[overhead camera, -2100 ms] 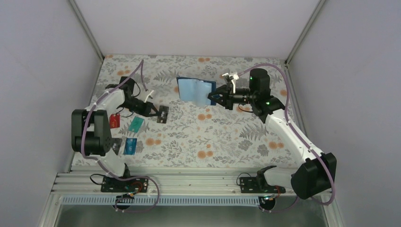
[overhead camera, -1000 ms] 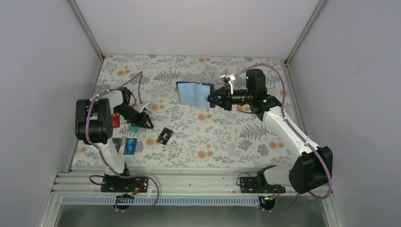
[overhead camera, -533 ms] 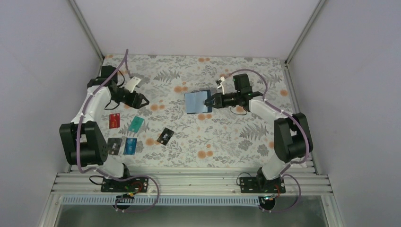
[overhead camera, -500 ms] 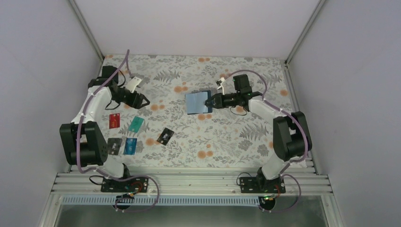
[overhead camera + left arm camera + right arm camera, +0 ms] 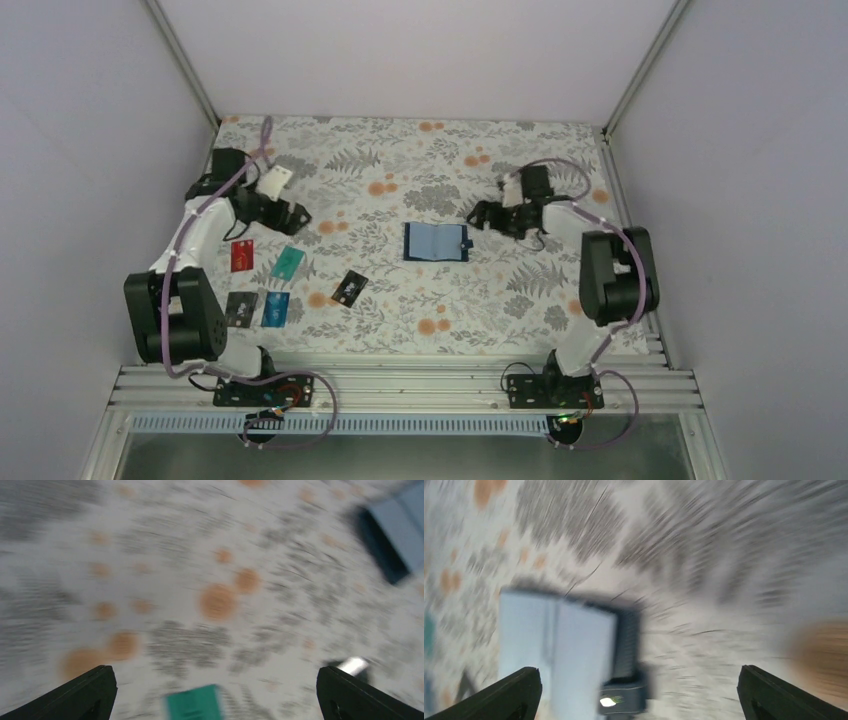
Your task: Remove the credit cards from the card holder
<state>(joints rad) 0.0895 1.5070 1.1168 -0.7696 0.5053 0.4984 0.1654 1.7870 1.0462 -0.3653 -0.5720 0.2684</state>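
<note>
The card holder (image 5: 436, 241) lies open and flat on the floral table (image 5: 520, 300), inner pockets up. Its long axis runs left to right in the top view, and its small closure tab (image 5: 466, 244) points toward the right arm's side.

Five credit cards (image 5: 288, 263) lie loose on the table well to the left of the holder. They are a red card (image 5: 241, 255), a teal card (image 5: 192, 707), a black card with pale marks (image 5: 348, 288), a dark card (image 5: 240, 308) and a blue card (image 5: 276, 309). None touches the holder.

The right gripper (image 5: 480, 213) hovers just beyond the holder's tab end, on its far right side. Its jaws are spread wide and hold nothing; its wrist view, though blurred, shows the holder lying free between and below the fingers. The left gripper (image 5: 296, 213) is well to the left of the holder, above the row of cards, also spread wide and empty.

The right arm is clearly the nearer one if the holder needs another touch. It would reach toward the near left, meeting the tab end first. Whether any card remains tucked in the pockets cannot be told; the pockets look plain pale blue, so the task seems finished or nearly so.
</note>
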